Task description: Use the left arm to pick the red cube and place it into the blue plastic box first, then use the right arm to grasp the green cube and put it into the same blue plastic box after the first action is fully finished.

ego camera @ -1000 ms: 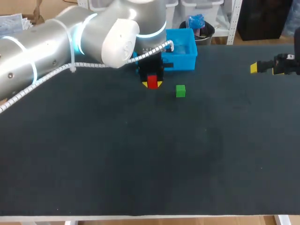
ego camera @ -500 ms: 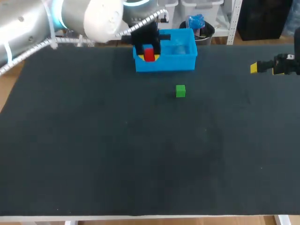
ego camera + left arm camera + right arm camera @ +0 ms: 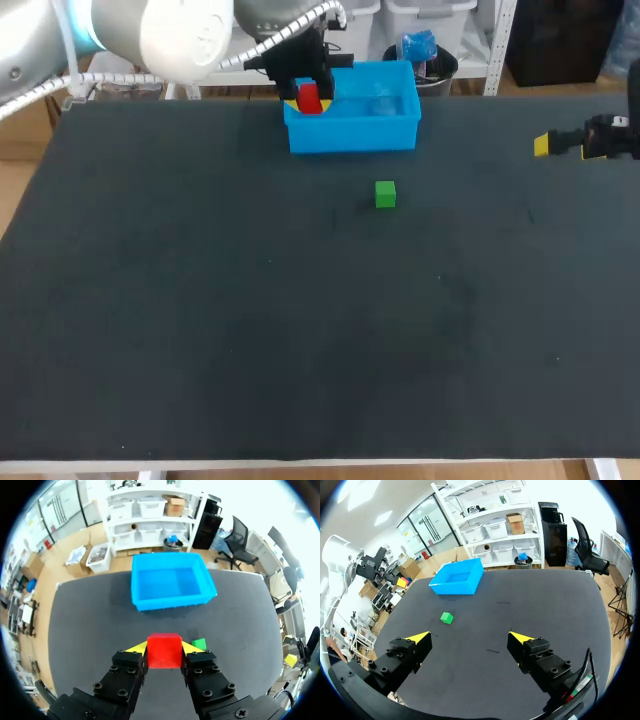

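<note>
Left gripper (image 3: 164, 648): is clamping the red cube (image 3: 164, 651), hanging at the left end of the blue plastic box (image 3: 352, 133). Green cube (image 3: 385, 194): is lying on the table (image 3: 300, 330) near the box. Right gripper (image 3: 470, 639): is gaping wide.

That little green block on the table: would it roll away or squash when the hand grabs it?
The green cube has flat faces and sits flat on the table, so it should slide, not roll. The similar red cube shows sharp edges while clamped in the left hand, so likely stiff.
</note>
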Action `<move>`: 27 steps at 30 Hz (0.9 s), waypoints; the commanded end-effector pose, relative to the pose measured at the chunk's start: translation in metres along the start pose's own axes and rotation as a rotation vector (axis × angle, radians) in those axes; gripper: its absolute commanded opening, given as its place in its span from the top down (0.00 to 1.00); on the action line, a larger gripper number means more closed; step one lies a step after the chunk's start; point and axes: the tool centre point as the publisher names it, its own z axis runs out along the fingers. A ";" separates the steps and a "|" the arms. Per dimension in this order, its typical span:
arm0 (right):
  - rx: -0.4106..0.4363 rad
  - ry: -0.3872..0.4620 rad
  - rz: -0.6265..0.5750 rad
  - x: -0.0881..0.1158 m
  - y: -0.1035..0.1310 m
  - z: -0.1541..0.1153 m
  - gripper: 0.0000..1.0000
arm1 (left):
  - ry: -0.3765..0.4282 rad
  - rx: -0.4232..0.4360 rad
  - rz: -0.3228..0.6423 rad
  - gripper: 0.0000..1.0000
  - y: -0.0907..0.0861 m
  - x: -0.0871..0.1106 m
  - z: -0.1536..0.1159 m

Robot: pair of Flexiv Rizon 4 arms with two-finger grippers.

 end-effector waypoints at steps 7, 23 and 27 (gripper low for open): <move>0.002 0.000 0.000 0.000 0.000 0.001 0.00 | -0.006 0.005 0.000 1.00 0.002 0.003 -0.001; 0.002 0.000 0.000 0.000 0.000 0.001 0.00 | -0.045 0.039 0.027 1.00 0.005 -0.007 0.000; 0.002 0.000 0.000 0.000 0.000 0.001 0.00 | -0.108 0.116 0.063 1.00 0.007 -0.018 -0.002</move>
